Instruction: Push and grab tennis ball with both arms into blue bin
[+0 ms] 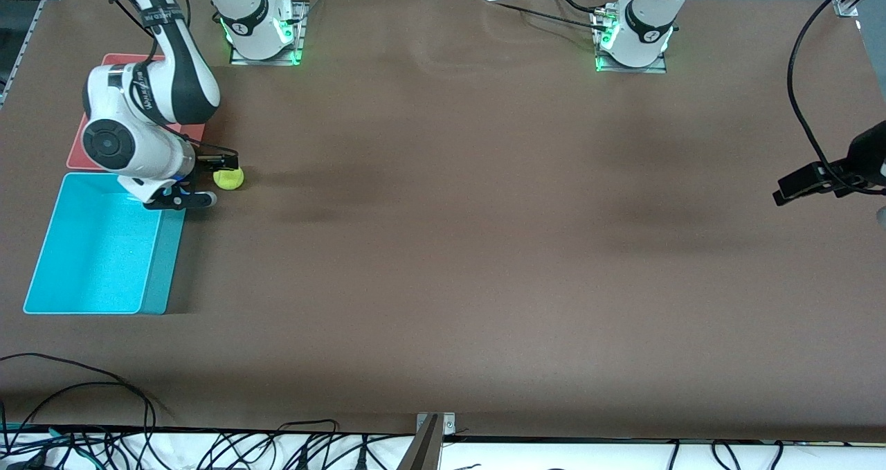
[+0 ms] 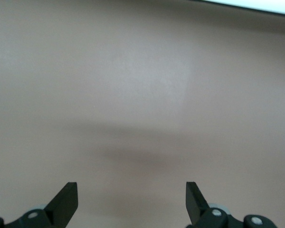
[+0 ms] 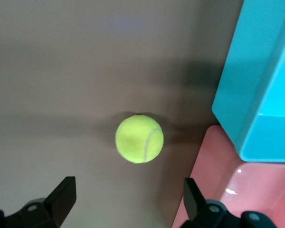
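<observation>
1. Brown table [image 1: 450, 248] fills the front view, with black cables along the edge nearest the front camera and both arm bases along the top.
2. Ball [image 1: 228, 178] rests on the table at the right arm's end, just beside the blue bin [image 1: 41, 262] and the red bin [image 1: 118, 59]. It lies near the corner where the two bins meet, and is not in either.
3. Right hand [image 1: 208, 179] hangs well above the table near the ball, on the bins' side of it, fingers spread wide and holding nothing. Contact with the ball: none.
4. Left hand [image 1: 803, 185] is up in the air over the left arm's end of the table, well apart from the ball, fingers also wide and empty. This arm is moving.
5. Progress, as judged: the ball lies close to the blue bin, so any pushing looks largely done. Grasp, lift and drop into the blue bin are left.
6. Right wrist view adds what the front view lacks: the ball [image 3: 139, 138] with its white seam sits ahead of the open fingertips [image 3: 61, 194], not between them. The blue bin's wall [image 3: 247, 80] and the red bin's glossy rim [image 3: 218, 180] show close by.
7. Left wrist view shows only bare table [image 2: 142, 95] ahead of open fingertips [image 2: 66, 199], no ball.
</observation>
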